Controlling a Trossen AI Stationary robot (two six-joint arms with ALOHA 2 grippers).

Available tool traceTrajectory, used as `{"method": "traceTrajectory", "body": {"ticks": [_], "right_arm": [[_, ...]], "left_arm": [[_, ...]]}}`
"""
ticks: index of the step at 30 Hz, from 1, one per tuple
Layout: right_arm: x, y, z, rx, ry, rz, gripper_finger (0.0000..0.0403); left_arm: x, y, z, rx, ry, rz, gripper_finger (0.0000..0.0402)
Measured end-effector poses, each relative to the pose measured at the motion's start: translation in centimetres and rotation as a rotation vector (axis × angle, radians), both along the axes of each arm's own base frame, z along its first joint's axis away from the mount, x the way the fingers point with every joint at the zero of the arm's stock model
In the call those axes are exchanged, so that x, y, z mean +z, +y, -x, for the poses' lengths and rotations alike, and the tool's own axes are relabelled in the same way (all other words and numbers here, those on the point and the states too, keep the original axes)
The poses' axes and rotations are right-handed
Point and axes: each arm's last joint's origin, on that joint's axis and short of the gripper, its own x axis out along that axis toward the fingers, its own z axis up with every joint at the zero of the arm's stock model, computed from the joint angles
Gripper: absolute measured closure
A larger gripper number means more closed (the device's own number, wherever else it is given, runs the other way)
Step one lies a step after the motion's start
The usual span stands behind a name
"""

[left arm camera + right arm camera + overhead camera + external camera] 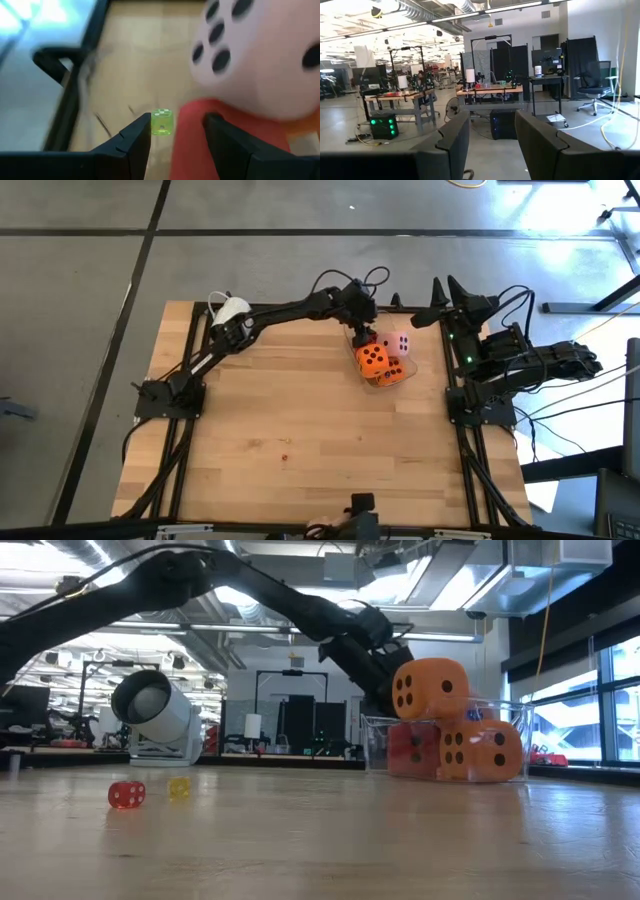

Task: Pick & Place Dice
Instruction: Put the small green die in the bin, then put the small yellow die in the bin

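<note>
dice: four sit together at the far right-centre of the table. Top orange die sits high on the stack, a second orange die under it, a red die beside that, a pink die just behind.
container: a clear box holds the lower dice; the top orange die rises above its rim.
left gripper: reaches across to the pile. Its wrist view shows the fingers parted with a clear gap and a tiny green die between them, against the left one; the pink die fills the view just ahead and a red surface sits beyond the gap.
right gripper: parked at the right edge of the table, fingers apart, empty, facing the room.
stray bits: a tiny red die and a tiny yellow one lie on the bare wood near the low camera, well apart from the box; a tiny green die sits near the left fingertips.
step (judgement): tiny green die looks not yet placed, gripper about to back out.
risk 1: the top orange die looks perched, so a brush from a finger on the way out may tip it off the box.
risk 2: the box looks light and may slide or tilt if the arm drags its wall.
risk 3: the pink die is very close to the fingers, so closing now may snag it.
fix: lift straight up before swinging away.
</note>
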Motion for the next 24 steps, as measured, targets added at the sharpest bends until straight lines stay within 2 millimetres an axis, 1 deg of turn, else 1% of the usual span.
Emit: {"method": "traceTrajectory", "body": {"ticks": [5, 8, 10, 16, 19, 21, 24], "right_arm": [[0.0, 0.0, 0.0, -0.01, 0.021, -0.002, 0.0243], [0.0, 0.0, 0.0, -0.01, 0.021, -0.001, 0.0243], [0.0, 0.0, 0.0, -0.01, 0.022, -0.001, 0.0243], [0.0, 0.0, 0.0, -0.011, 0.024, -0.001, 0.0243], [0.0, 0.0, 0.0, -0.011, 0.023, -0.001, 0.0243], [0.0, 0.0, 0.0, -0.011, 0.023, -0.001, 0.0243], [0.0, 0.0, 0.1, -0.011, 0.026, 0.0, 0.0243]], "left_arm": [[-0.7, -0.5, 0.8, -0.033, 0.11, 0.078, 0.0224], [-0.9, -0.9, 1.0, -0.051, 0.141, 0.098, 0.0224], [-0.8, -1.0, 0.8, -0.044, 0.135, 0.088, 0.0224], [-0.4, -0.6, 0.1, -0.029, 0.038, 0.044, 0.0224], [0.1, -0.6, 0.0, -0.029, 0.014, 0.017, 0.0223], [0.9, -0.7, 0.1, -0.027, -0.003, 0.012, 0.0222], [3.0, -0.8, 0.6, -0.022, -0.048, -0.009, 0.0222]]}}
